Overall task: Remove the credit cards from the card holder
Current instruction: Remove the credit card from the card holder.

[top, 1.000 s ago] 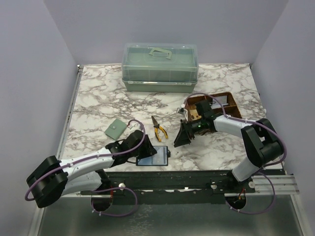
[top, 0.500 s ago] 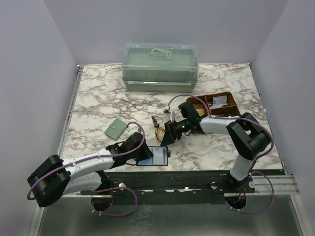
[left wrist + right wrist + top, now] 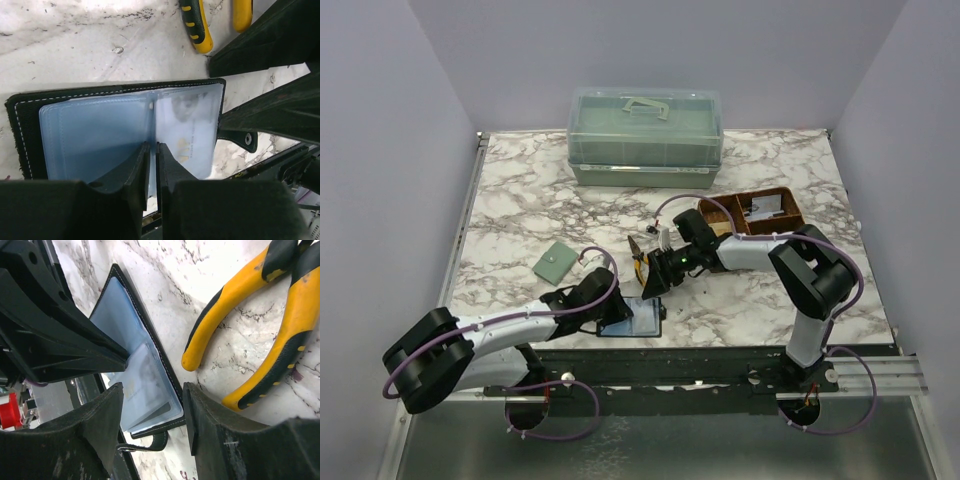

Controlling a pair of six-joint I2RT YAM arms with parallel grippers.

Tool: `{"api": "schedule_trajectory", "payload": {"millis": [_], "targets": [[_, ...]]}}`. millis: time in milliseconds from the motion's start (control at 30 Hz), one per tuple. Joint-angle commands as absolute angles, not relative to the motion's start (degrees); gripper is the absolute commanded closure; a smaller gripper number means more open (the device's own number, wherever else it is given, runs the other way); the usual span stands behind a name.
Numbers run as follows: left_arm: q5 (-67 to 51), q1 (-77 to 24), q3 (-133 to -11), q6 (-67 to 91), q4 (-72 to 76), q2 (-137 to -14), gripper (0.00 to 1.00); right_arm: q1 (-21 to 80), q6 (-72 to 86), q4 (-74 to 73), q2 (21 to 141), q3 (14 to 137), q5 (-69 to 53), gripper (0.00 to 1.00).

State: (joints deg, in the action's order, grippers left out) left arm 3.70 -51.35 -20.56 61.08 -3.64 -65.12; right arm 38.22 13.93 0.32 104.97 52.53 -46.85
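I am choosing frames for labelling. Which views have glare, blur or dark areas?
Top external: even light, sharp, only soft shadows. Left wrist: table burnt white at the top, left gripper dark and soft near the lens. Right wrist: pliers sharp, card holder sleeves milky with sheen.

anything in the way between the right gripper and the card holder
Nothing visible. The right gripper hangs open over the edge of the open card holder. The pliers lie beside it, off the path, and the left gripper pinches a sleeve.

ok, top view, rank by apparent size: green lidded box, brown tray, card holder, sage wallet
1. green lidded box
2. brown tray
3. card holder and sage wallet: close; left arm hides part of the holder, so unranked.
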Motion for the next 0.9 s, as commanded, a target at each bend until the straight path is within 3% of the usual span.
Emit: {"api": "schedule_trajectory", "payload": {"millis": [0,467,767,867], "targets": [[5.89,-50.98,-19.75,60.73,-6.94,-69.69,0.84,39.2,12.9,-1.58,106.19,53.82,-44.46,0.42],[5.67,-50.76,-19.2,61.0,-6.94,-69.87,0.85,40.03,12.58,-0.53,104.37,53.45,-51.49,0.44],[5.89,-50.64,-18.68,61.93,-6.94,-68.12,0.85,41.15,12.82,-0.62,104.5,53.91,-53.62,0.61],[5.9,-50.63,-18.63,62.05,-6.94,-67.57,0.85,41.21,12.63,-0.85,104.31,54.17,-53.54,0.62]]}}
